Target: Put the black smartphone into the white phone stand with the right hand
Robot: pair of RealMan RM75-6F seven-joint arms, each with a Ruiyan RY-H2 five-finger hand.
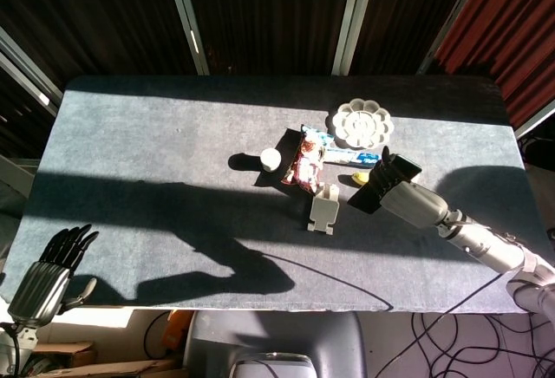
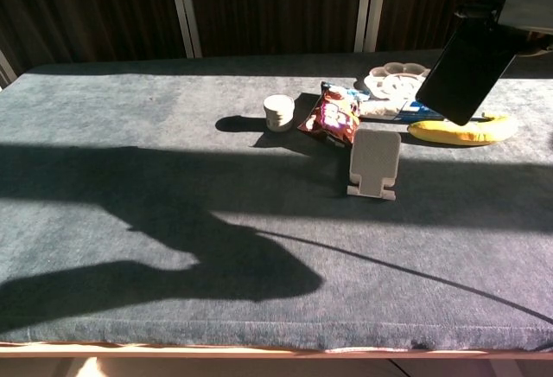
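My right hand (image 1: 408, 198) grips the black smartphone (image 2: 467, 67) and holds it in the air, tilted, above and to the right of the white phone stand (image 2: 373, 163). In the head view the smartphone (image 1: 383, 183) hangs just right of the stand (image 1: 323, 209), apart from it. The stand stands upright on the table with nothing in it. At the table's near left corner my left hand (image 1: 48, 271) is held above table height, fingers apart and holding nothing.
Behind the stand lie a snack bag (image 2: 332, 115), a small white cup (image 2: 278, 111), a blue-and-white tube (image 2: 413, 109), a banana (image 2: 462, 130) and a white flower-shaped palette (image 2: 393, 74). The grey table (image 1: 156, 153) carries broad shadow bands.
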